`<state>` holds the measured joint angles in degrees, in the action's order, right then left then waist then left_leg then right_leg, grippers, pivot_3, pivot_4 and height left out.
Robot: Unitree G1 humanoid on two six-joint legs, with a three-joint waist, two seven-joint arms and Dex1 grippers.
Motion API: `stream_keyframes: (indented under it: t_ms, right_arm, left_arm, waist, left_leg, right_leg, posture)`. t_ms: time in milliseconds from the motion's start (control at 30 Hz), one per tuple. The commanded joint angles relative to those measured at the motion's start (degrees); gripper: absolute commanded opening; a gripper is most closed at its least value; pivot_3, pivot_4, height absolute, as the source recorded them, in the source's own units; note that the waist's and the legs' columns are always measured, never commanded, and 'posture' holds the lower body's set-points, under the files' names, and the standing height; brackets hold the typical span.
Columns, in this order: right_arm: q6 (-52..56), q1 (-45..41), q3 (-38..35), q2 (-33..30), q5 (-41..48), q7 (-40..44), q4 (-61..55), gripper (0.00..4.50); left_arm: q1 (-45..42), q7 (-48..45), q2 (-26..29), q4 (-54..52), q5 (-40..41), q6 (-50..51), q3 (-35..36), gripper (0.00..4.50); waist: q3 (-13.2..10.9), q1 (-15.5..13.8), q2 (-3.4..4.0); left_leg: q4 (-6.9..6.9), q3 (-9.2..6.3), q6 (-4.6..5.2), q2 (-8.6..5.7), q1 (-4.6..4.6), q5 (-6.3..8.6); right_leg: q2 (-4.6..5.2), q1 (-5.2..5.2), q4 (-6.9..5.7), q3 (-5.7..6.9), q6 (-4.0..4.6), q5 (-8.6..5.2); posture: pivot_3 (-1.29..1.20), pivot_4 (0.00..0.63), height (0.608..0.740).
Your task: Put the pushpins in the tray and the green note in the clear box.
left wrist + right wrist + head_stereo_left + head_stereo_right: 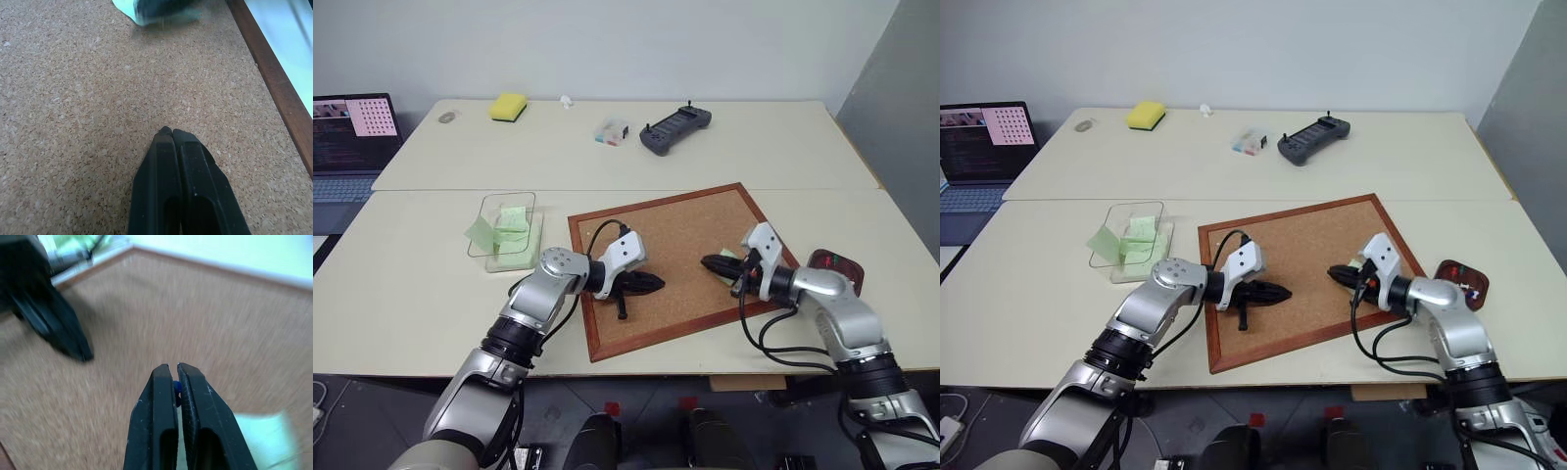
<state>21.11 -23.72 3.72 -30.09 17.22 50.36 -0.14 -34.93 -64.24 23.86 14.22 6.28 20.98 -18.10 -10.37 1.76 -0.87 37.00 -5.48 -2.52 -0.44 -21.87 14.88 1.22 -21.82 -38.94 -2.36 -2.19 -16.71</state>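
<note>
Counted on the two tables: one corkboard (680, 259), one large clear box (506, 230), one tray (835, 265), one yellow sponge (508, 107), one laptop (350, 135), one controller (674, 128), two grippers.

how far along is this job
Seemingly done: red and green bits lie in the tray. In hand: the right hand is shut on a small blue bit, probably a pin, above the green note on the corkboard. The left hand is shut, empty. Left: blue bit to the tray, note into the clear box.
</note>
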Motion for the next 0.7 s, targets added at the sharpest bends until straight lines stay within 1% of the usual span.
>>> stream_keyframes:
  t_ms: [33, 200, 300, 333, 400, 500, 600, 700]
  right_arm:
    - [0.24, -0.10, -0.24, -1.99, 0.66, 1.89, -4.30, 0.02]
    - [2.12, -2.03, -2.09, -1.31, 1.58, 0.29, -3.77, 0.02]
    - [3.63, -3.06, -4.11, -1.12, 2.40, -1.44, -3.06, 0.02]
    - [3.90, -3.21, -4.69, -1.43, 2.55, -1.71, -2.79, 0.00]
    - [4.19, -3.01, -5.70, -2.25, 2.82, -1.95, -2.59, 0.00]
    - [5.48, -2.13, -7.87, -3.14, 3.78, -2.87, -3.30, 0.00]
    - [6.96, -0.55, -10.89, -4.07, 4.48, -4.75, -4.79, 0.00]
    - [8.74, 1.95, -14.79, -5.33, 4.41, -7.96, -6.58, 0.00]
  left_arm:
    - [1.14, 0.29, -0.28, 0.04, -0.75, 0.66, -1.26, 0.00]
    - [0.82, 1.55, -1.18, -0.05, -0.37, 0.00, -0.33, 0.00]
    - [0.18, 1.91, -2.55, -1.37, 3.13, 3.19, 2.51, 0.00]
    - [-0.28, 1.77, -2.94, -1.64, 4.42, 4.81, 3.43, 0.31]
    - [-0.80, 1.62, -3.03, -1.63, 4.81, 5.58, 3.91, 0.58]
    - [-0.89, 1.69, -2.56, -1.30, 4.22, 5.15, 3.49, 1.18]
    - [-0.54, 1.72, -2.07, -1.41, 3.86, 4.67, 2.97, 1.66]
    - [-0.06, 2.48, -1.37, -1.00, 1.37, 1.53, 1.48, 2.20]
  waist:
    - [0.00, -0.03, 0.00]
    - [0.00, -0.05, 0.00]
    - [0.00, -0.12, 0.00]
    - [-0.01, -0.15, 0.00]
    - [-0.01, -0.15, -0.02]
    - [-0.01, -0.05, -0.01]
    - [-0.01, -0.05, -0.01]
    - [-0.01, -0.07, -0.02]
  left_leg:
    - [0.00, 0.00, 0.00, -0.01, 0.00, 0.00]
    - [0.01, 0.01, 0.00, -0.01, -0.01, 0.00]
    - [0.02, 0.00, 0.00, -0.03, -0.01, 0.00]
    - [0.03, -0.01, 0.00, -0.04, -0.02, 0.00]
    - [0.05, -0.03, 0.00, -0.05, -0.06, 0.00]
    - [0.00, -0.03, 0.00, -0.02, -0.07, 0.00]
    - [-0.04, -0.02, 0.00, 0.02, -0.19, 0.00]
    - [-0.03, -0.02, 0.00, 0.01, -0.23, 0.00]
  right_leg:
    - [0.00, 0.02, 0.01, 0.03, 0.00, 0.00]
    - [0.00, 0.02, 0.01, 0.02, 0.00, 0.00]
    - [0.03, 0.02, 0.00, 0.00, 0.00, 0.00]
    - [0.05, 0.02, 0.00, 0.01, 0.00, 0.00]
    - [0.05, 0.00, 0.00, 0.00, 0.00, 0.00]
    - [0.03, -0.06, 0.01, 0.03, 0.00, 0.00]
    - [-0.01, -0.22, -0.03, 0.03, 0.02, 0.00]
    - [0.01, -0.24, -0.03, 0.00, 0.02, 0.00]
  posture:
    - [0.00, 0.150, 0.740]
    - [0.00, 0.150, 0.740]
    - [0.00, 0.150, 0.740]
    - [0.00, 0.150, 0.740]
    - [0.00, 0.150, 0.740]
    - [0.00, 0.150, 0.740]
    - [0.00, 0.150, 0.740]
    - [0.00, 0.150, 0.740]
